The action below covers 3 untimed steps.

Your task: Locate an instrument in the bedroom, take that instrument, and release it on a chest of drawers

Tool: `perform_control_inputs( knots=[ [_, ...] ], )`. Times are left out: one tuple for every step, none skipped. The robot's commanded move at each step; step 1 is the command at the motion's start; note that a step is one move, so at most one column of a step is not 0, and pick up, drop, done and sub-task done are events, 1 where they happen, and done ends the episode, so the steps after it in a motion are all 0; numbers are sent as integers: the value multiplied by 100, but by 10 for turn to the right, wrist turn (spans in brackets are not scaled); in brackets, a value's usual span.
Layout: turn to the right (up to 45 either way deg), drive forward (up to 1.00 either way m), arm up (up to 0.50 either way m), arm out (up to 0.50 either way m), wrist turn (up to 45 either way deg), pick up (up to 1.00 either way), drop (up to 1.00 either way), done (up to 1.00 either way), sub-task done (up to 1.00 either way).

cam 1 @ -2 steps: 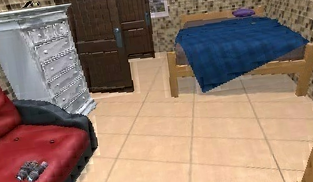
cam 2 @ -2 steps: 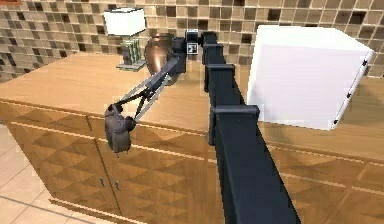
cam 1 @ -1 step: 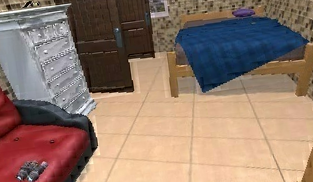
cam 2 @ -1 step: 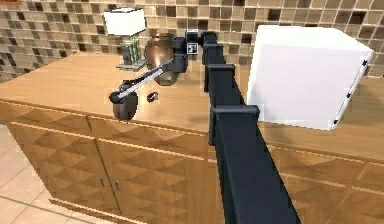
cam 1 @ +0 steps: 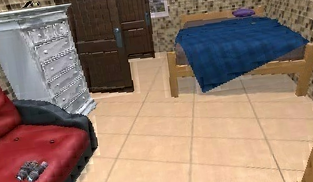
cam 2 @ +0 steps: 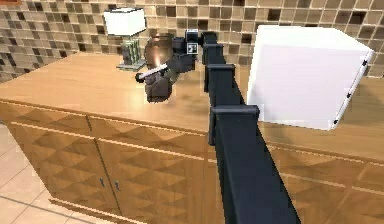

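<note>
In the arm side view my arm (cam 2: 235, 130) reaches out over a wide wooden chest of drawers (cam 2: 70, 85). My gripper (cam 2: 166, 72) is at a brown round thing (cam 2: 154, 48) with a pale purple stick across it, which is low over the wooden top. I cannot tell whether the gripper holds it. A tall grey chest of drawers (cam 1: 47, 55) stands at the forward view's left, beside a dark wooden door.
A white-shaded lamp (cam 2: 125, 22) stands behind the gripper and a big white box (cam 2: 305, 75) sits right of the arm. Ahead are a bed with a blue cover (cam 1: 235, 48), a red sofa (cam 1: 14, 138) with a small dark object (cam 1: 31, 171), and open tiled floor (cam 1: 181, 136).
</note>
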Motion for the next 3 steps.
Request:
perform_control_inputs(
  knots=[
    [0,0,0,0,450,0,0,0,0],
    [0,0,0,0,60,0,0,0,0],
    [0,0,-12,0,0,0,0,0,0]
  ],
)
